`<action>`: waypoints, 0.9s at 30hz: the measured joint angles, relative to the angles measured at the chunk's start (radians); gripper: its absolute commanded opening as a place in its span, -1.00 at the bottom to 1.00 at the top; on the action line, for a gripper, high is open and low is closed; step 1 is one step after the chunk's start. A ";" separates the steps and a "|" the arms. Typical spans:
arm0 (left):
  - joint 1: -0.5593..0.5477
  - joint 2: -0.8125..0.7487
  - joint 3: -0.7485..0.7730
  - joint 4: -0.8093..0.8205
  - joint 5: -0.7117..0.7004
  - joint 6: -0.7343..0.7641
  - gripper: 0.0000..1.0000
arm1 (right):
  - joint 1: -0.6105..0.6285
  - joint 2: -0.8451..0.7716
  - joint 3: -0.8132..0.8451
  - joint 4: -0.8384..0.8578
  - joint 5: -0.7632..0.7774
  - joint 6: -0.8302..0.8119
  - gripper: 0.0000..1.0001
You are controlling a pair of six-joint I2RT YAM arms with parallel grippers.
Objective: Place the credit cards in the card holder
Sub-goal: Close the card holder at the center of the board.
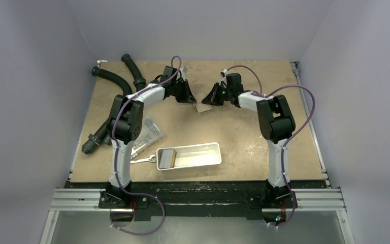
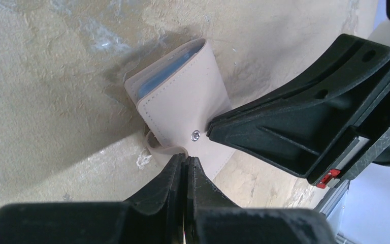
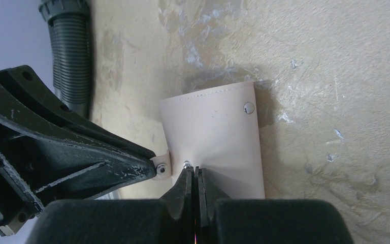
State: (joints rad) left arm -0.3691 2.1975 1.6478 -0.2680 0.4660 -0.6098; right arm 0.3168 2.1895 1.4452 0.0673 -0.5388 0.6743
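beige-tan bifold card holder [image 1: 201, 107]: by the middle of the far edge of the tabletop [image 1: 244, 137], between both tools
left tool [image 2: 187, 160]: pressed together, pinching the holder's strap [image 2: 158, 147]
right tool [image 3: 194, 172]: pressed together, pinching the holder's cover edge

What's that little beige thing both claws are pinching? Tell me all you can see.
The card holder is a small folded wallet, beige and leather-like, with stitched edges, metal snap studs and a closing tab. Light blue lining shows at its open end. It lies toward the table's far side; the left gripper pinches its tab, the right gripper its cover edge.
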 measured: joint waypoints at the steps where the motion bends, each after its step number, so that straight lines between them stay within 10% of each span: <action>1: 0.000 0.005 0.006 -0.004 0.002 0.000 -1.00 | 0.001 -0.005 -0.014 0.020 0.008 0.018 -1.00; 27: -0.027 0.084 0.137 -0.074 -0.009 0.002 -1.00 | 0.002 -0.002 -0.013 0.017 0.029 0.074 -1.00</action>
State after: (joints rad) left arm -0.3962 2.2814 1.7844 -0.3416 0.4568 -0.6083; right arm 0.3191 2.1872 1.4326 0.0845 -0.5102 0.7483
